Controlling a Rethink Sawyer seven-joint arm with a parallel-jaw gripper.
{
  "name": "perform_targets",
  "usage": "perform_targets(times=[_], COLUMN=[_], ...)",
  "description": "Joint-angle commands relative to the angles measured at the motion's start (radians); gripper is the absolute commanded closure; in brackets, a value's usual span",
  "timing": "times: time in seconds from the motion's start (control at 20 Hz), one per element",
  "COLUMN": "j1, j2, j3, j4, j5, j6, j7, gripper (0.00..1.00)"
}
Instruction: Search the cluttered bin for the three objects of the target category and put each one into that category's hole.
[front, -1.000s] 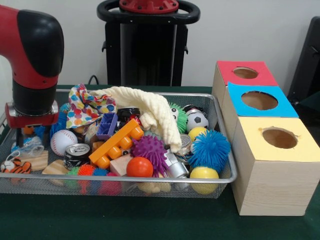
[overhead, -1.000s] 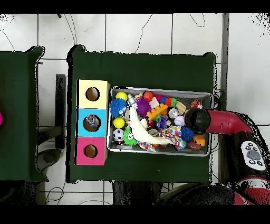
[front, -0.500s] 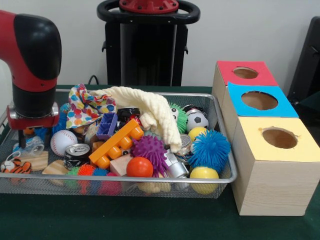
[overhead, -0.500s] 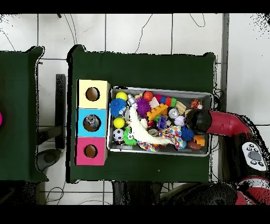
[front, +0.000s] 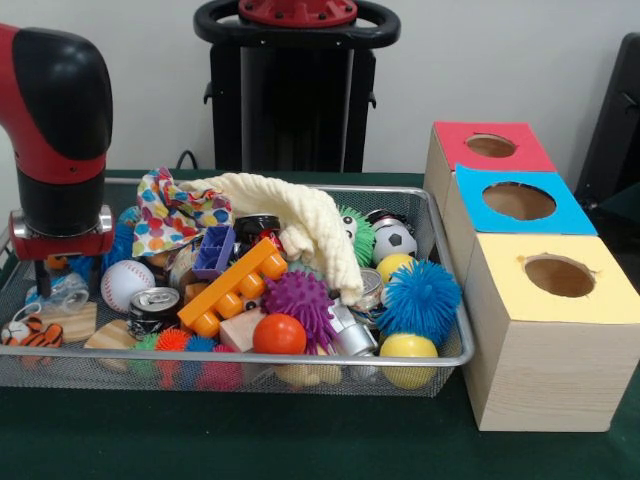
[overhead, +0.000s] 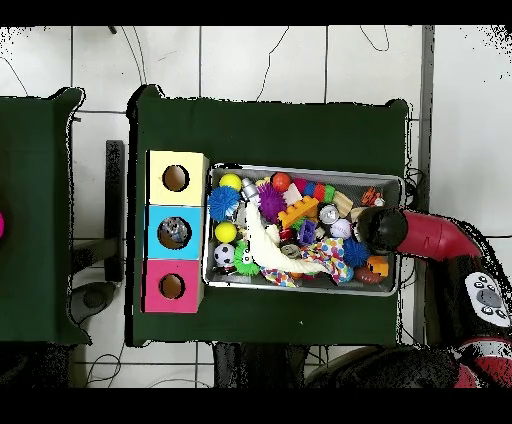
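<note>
You see the pincer (front: 42, 272) at the left of the front frame, low inside the wire bin (front: 300, 357), under the red and black arm (front: 60, 120). Its fingers reach down among the toys, and I can tell it is spread wide. Just beside it lie a baseball (front: 126, 283), a small can (front: 153, 307) and a tiger toy (front: 28, 331). Toward the centre of the frame you find the orange block (front: 235, 285), the purple spiky ball (front: 298, 301) and the cream cloth (front: 300, 222). At the right stand three boxes with holes: the red box (front: 490, 146), the blue box (front: 518, 200) and the yellow box (front: 555, 275).
</note>
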Motion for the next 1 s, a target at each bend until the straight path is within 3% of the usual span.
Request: perform_targets(times=[0.05,0.35,0.75,1.0], j1=[-0.019,-0.016,0.026,0.04], j2=[0.092,0.121,0.144,0.147], j3=[0.04,0.032,-0.031,-0.049], j4=[-0.029,-0.04,-0.075,-0.089], j5=[-0.004,-0.009,-0.068,-0.053], j6=[-0.085,-0.109,-0.221,-0.222], j7=[0.102,0.124,0.185,0.181], gripper=[0.0,0.0,0.0,0.0])
